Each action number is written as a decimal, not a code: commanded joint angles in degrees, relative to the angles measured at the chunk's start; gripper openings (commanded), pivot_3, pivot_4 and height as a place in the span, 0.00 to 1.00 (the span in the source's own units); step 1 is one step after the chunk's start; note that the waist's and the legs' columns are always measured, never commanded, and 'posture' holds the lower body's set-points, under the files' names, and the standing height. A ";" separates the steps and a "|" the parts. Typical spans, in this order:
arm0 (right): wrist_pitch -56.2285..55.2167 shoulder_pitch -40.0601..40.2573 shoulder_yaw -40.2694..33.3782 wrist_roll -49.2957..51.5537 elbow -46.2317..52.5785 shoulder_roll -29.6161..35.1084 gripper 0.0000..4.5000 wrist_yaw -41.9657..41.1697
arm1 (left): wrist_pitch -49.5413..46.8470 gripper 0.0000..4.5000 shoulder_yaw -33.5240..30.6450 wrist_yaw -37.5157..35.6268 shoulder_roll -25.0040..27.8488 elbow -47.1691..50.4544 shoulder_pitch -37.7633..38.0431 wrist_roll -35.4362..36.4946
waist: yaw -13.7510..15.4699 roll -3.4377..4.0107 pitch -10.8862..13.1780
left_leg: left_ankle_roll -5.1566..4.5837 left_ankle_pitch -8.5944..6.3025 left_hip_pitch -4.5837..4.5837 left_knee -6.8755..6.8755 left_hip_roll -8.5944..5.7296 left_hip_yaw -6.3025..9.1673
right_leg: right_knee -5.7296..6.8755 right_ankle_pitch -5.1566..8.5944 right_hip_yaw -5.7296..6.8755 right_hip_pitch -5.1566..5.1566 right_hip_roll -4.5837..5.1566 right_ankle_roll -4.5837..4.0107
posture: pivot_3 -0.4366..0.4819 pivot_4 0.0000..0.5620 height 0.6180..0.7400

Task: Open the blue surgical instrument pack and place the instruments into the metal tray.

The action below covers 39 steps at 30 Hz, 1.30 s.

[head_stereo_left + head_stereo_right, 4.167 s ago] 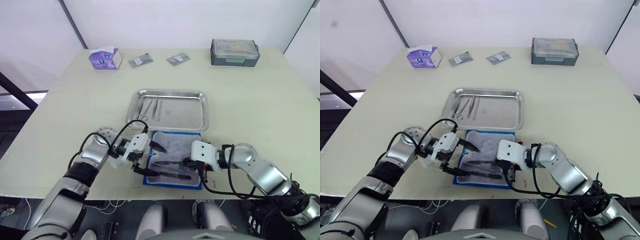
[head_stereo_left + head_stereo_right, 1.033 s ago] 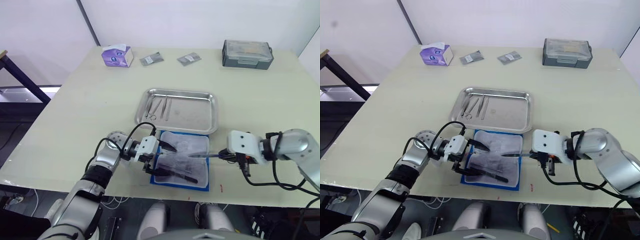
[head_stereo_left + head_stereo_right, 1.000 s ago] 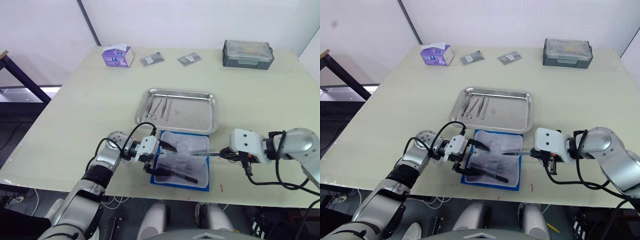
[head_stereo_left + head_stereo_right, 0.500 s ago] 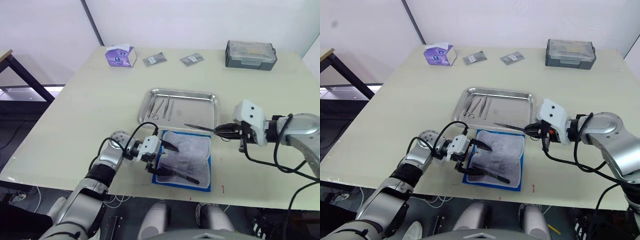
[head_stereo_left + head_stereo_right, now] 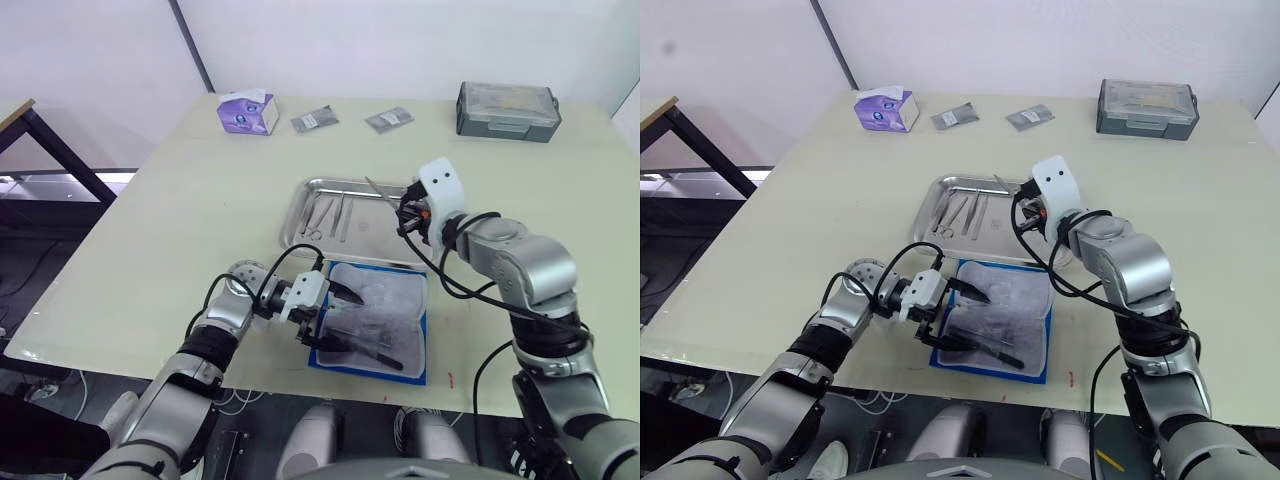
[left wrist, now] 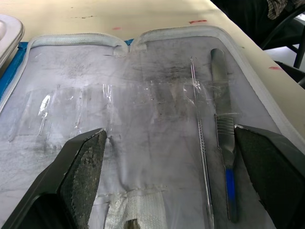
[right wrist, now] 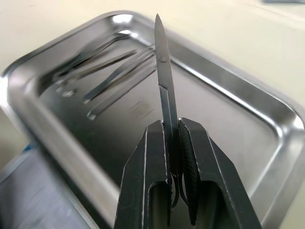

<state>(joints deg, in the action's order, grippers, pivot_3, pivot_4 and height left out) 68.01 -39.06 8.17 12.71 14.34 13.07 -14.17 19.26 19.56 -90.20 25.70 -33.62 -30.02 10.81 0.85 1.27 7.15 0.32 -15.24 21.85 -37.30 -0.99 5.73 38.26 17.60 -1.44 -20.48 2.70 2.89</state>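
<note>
- Left eye view: your right gripper (image 5: 404, 208) is over the metal tray (image 5: 400, 187), pinching a slim pair of scissors (image 5: 381, 191) whose tip points toward the far left of the tray. Four other instruments (image 5: 327, 214) lie in the tray's left part. The blue surgical instrument pack (image 5: 415, 345) lies open on the table (image 5: 180, 190), just beside the tray's near rim. Your left gripper (image 5: 335, 318) is over the pack's left part with its fingers spread wide, holding nothing.
- Right eye view: same layout. A purple tissue box (image 5: 886, 108), two grey foil packets (image 5: 990, 117) and a grey lidded box (image 5: 1146, 106) line the table's far edge, well apart from both grippers.
- Left wrist view: both fingers (image 6: 84, 167) stand far apart above the pack's pale lining (image 6: 143, 119). A thin probe (image 6: 200, 138) and a blue-tipped handle (image 6: 224, 138) lie under clear film between them, nearer one finger.
- Right wrist view: the jaws are clamped narrow on the scissors' shank, blade upright above the tray floor, with the other tools beyond it.
</note>
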 commanded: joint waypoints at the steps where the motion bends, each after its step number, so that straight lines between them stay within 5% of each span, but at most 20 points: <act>1: -2.83 -1.84 0.58 -1.55 -2.16 -2.12 0.00 2.07 | -1.39 1.00 5.05 0.06 -1.67 -3.80 2.81 -5.83 | -0.02 0.00 0.00 | -0.01 0.01 0.00 0.00 -0.04 0.02 | 0.03 0.01 0.00 0.00 0.02 0.01 | 0.48 0.27 0.95; 22: -13.27 1.93 3.96 -6.64 -17.84 -8.86 0.00 2.97 | -1.64 1.00 5.21 -0.49 -1.45 -3.05 3.37 -5.67 | -0.41 0.01 0.00 | -0.08 0.05 -0.02 0.02 -0.32 0.16 | 0.18 0.10 -0.03 -0.01 0.20 0.16 | 0.48 0.27 0.95; 32: -16.54 3.30 2.72 -6.11 -9.58 -6.50 0.97 0.00 | -1.97 1.00 5.22 -1.13 -0.98 -2.57 3.42 -5.46 | -0.56 0.01 0.00 | -0.08 0.04 -0.02 0.01 -0.33 0.18 | 0.20 0.11 -0.03 -0.01 0.21 0.18 | 0.48 0.27 0.95; 39: -23.93 11.12 -0.04 -0.37 5.85 2.62 0.99 -12.08 | -2.08 1.00 5.29 -1.45 -0.91 -2.57 3.25 -5.39 | -0.63 -0.02 0.02 | -0.09 0.04 0.01 0.02 -0.36 0.25 | 0.17 0.14 -0.01 0.01 0.23 0.21 | 0.48 0.27 0.95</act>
<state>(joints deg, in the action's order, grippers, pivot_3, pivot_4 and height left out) 46.87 -30.30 10.07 9.88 14.02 13.44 -21.93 18.88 19.76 -90.36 25.74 -32.88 -29.64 10.80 0.21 1.24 7.17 0.23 -15.20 21.89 -37.29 -1.39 6.07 38.39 17.77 -1.45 -20.43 2.93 3.16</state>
